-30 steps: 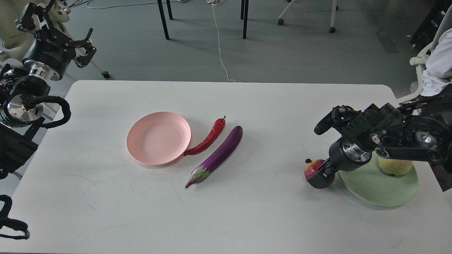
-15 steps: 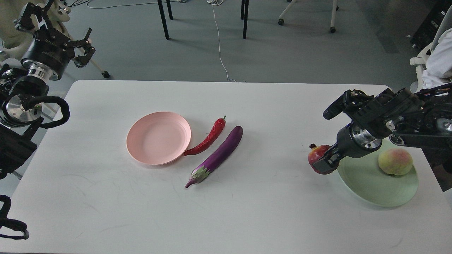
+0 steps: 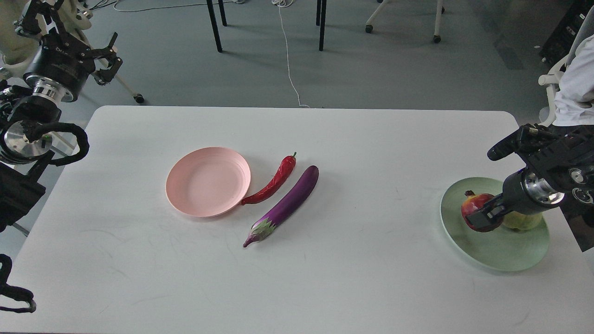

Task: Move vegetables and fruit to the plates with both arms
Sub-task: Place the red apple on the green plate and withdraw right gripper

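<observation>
Roughly, the count: 2 plates, 2 veg, 2 fruit, 2 arms w/ one tool each, all on or around one white bench [image 3: 325, 287]. Pink plate [image 3: 208, 182] sits left of bench centre w/ nothing on it. Red chili [image 3: 274, 181] lies just off its 3 o'clock side, lower tip touching or nearly touching the rim, green stem pointing to abt 1 o'clock. Purple eggplant [image 3: 287, 204] lies beside the chili, roughly parallel, close but apart, calyx end at 7 o'clock, blunt end at 1 o'clock. Green plate [image 3: 492, 253] is near the bench's right edge. Pomegranate [image 3: 475, 209] is over that plate's 10 o'clock part, small crown up; can't tell if it rests on the plate or is just above it. Right tool [image 3: 487, 217] is clamped on the pomegranate, dark fingers across its lower right side, silver wrist ring behind. Green peach [image 3: 522, 221] sits on the same plate just right of the pomegranate, mostly hidden by the right wrist. Left tool [image 3: 69, 37] is up at the top-left corner, off the bench and over the floor, well apart from everything; fingers splayed apart, holding nothing. Writing: some small pale lettering on the left wrist housing, too small to read; no other labels or brands legible.
</observation>
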